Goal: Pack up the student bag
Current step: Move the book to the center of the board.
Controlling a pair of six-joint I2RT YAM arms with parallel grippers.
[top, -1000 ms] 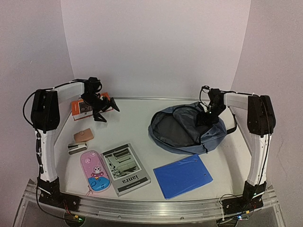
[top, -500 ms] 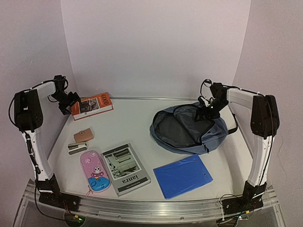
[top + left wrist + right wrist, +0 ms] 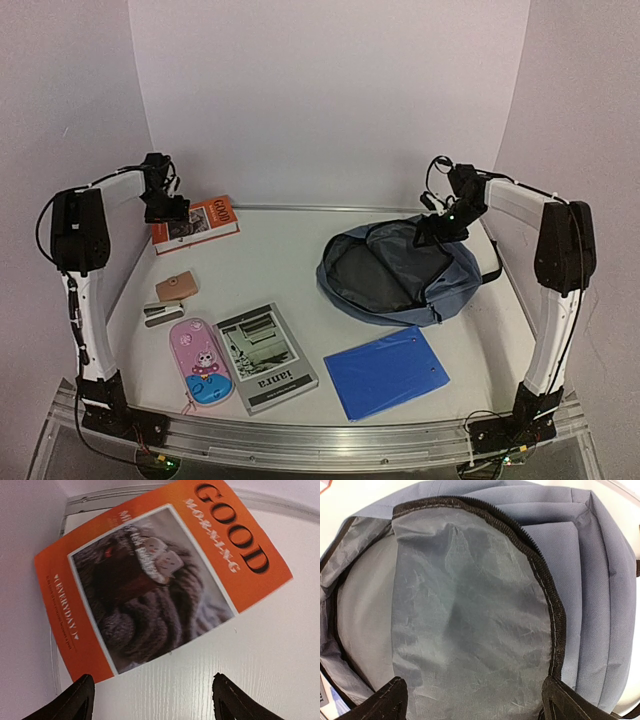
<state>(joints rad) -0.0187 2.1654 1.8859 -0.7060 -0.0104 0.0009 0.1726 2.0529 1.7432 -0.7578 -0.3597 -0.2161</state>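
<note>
At 5 o'clock a blue folder [image 3: 386, 372] is laid flat, not yet packed. The student bag [image 3: 400, 275] is spread at 2 o'clock on the table [image 3: 280, 250], unzipped so things can be slid in. The right claw [image 3: 475, 702] is held released above its lining. At 10 o'clock the left claw [image 3: 152, 700] is poised, released, over an orange book [image 3: 160, 575], judged the next pick.

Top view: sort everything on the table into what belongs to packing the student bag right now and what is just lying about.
In play: student bag, open, under the right gripper; orange book, below the left gripper.

Lying untouched, probably for packing later: grey magazine, blue folder, pink pencil case, stapler, tan pouch.
</note>
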